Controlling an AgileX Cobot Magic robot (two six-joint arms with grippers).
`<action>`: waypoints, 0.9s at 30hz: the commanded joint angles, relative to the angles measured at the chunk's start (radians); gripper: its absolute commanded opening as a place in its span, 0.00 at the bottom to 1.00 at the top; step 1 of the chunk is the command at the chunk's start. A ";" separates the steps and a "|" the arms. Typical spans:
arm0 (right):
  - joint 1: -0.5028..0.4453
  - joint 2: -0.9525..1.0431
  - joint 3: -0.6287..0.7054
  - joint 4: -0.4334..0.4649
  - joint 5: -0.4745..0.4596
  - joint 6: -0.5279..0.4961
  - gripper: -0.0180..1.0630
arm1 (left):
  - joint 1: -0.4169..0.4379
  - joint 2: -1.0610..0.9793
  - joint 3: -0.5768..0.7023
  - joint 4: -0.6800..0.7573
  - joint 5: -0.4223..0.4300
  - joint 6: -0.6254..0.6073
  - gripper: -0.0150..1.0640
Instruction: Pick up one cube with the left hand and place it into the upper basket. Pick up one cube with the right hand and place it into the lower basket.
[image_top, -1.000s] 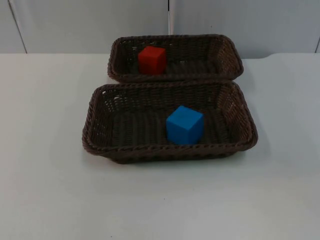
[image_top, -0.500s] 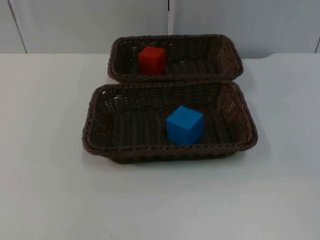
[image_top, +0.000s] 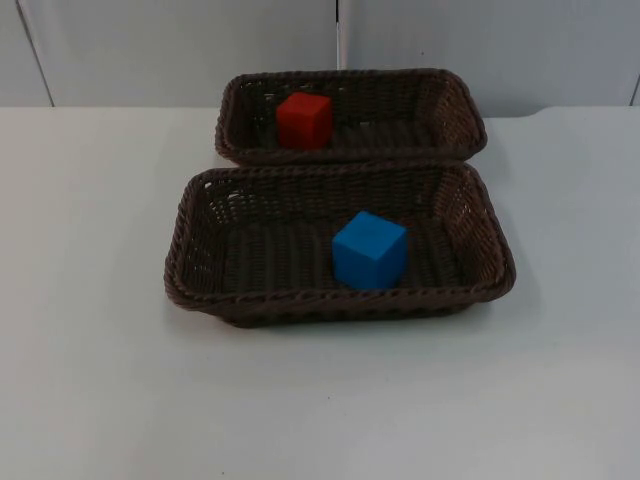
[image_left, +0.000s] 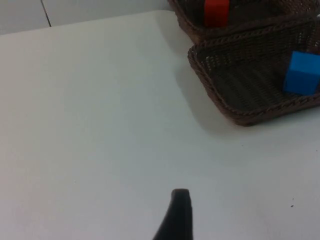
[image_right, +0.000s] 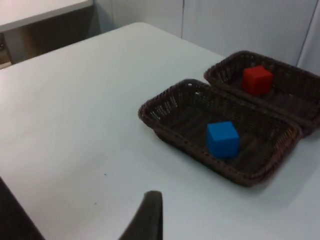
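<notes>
Brown wicker baskets, 2 of them, sat on the white table, w/ 2 cubes total, 1 per basket. Upper basket lay nearest the grey partition wall; lower basket sat just in front, rims touching or nearly so along the long sides. Both were rectangular, long axes running across the table, parallel to the wall. Red cube rested on the floor of the upper basket, left of its middle, faces roughly square to the basket walls. Blue cube rested in the lower basket, right of centre and near the front wall, turned a bit so 1 vertical edge pointed toward the table's near side. Left gripper hung over bare table well apart from the baskets, on the lower basket's left-end side; 1 black fingertip was seen, so whether it was spread or closed couldn't be told. Right gripper hung likewise over bare table, well away from both baskets, 1 fingertip seen, state can't be told either. Neither held anything visible.
</notes>
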 joint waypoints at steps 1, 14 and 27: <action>0.004 -0.030 0.001 -0.046 0.044 0.041 0.80 | -0.003 -0.005 0.005 -0.014 0.002 -0.006 0.69; 0.004 -0.143 0.080 -0.159 0.119 0.184 0.80 | -0.003 -0.005 0.005 -0.014 0.002 -0.006 0.69; 0.004 -0.143 0.140 -0.172 0.123 0.195 0.80 | -0.003 -0.005 0.005 -0.014 0.002 -0.006 0.69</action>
